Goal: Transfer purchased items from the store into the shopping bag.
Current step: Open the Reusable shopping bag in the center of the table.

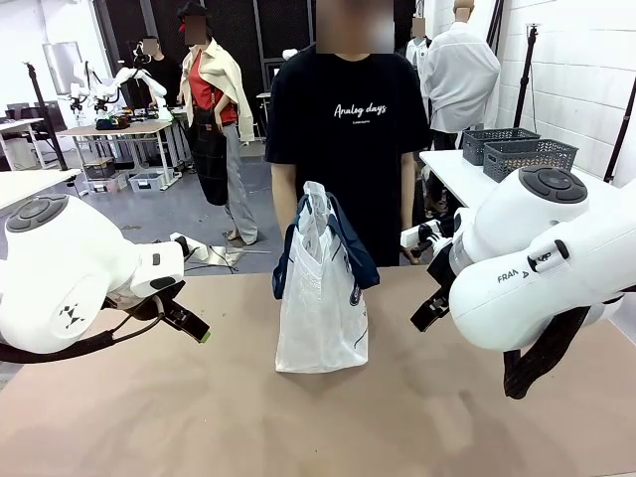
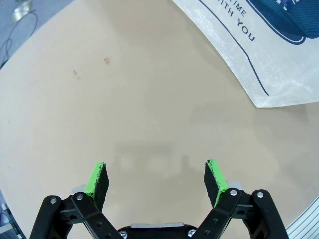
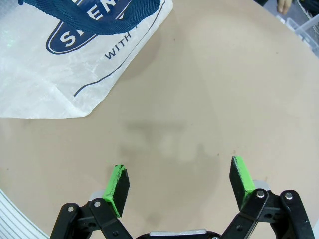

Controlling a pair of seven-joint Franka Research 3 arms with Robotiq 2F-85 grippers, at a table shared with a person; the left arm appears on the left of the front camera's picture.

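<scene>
Left gripper (image 2: 157, 172): the jaws are spread wide apart; nothing is held between the green pads (image 2: 97, 178), and nothing is touched. It is poised above bare bench, to the left of the bag.
Right gripper (image 3: 182, 175): the jaws are likewise spread wide; nothing is clamped and nothing is touched. It is poised above bare bench, to the right of the bag.
Shopping bag (image 1: 320, 313): it stands upright on the middle of the bench, between the two grippers and apart from both. Navy strap handles are draped over its upper part, and a navy oval logo is seen low on its side. Its contents cannot be made out.
Bench (image 1: 149, 417): a tan surface; around the bag it is bare.
Person (image 1: 343, 139): seen in a black T-shirt at the far edge, just behind the bag.
Mesh baskets (image 1: 517, 149): two dark grey ones are set on a white table behind, at the right.
</scene>
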